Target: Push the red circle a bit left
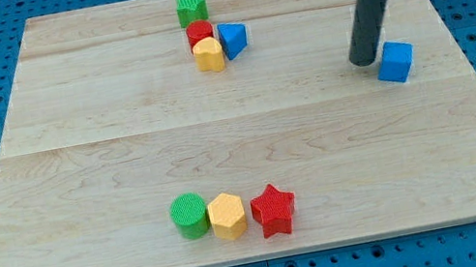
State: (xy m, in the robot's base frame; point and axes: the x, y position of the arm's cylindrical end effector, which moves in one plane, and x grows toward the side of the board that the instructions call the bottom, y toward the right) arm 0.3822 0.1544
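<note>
The red circle point(199, 32) stands near the view's top, a little left of centre. It touches a yellow heart point(209, 55) just below it and a blue triangle point(233, 38) at its right. A green star point(191, 8) sits just above it. My tip point(365, 60) rests on the board far to the right of the red circle, right beside the left side of a blue cube point(395, 61).
A row of three blocks lies near the view's bottom: a green circle point(190, 215), a yellow hexagon point(227, 216) and a red star point(274, 210). The wooden board point(79, 181) lies on a blue pegboard.
</note>
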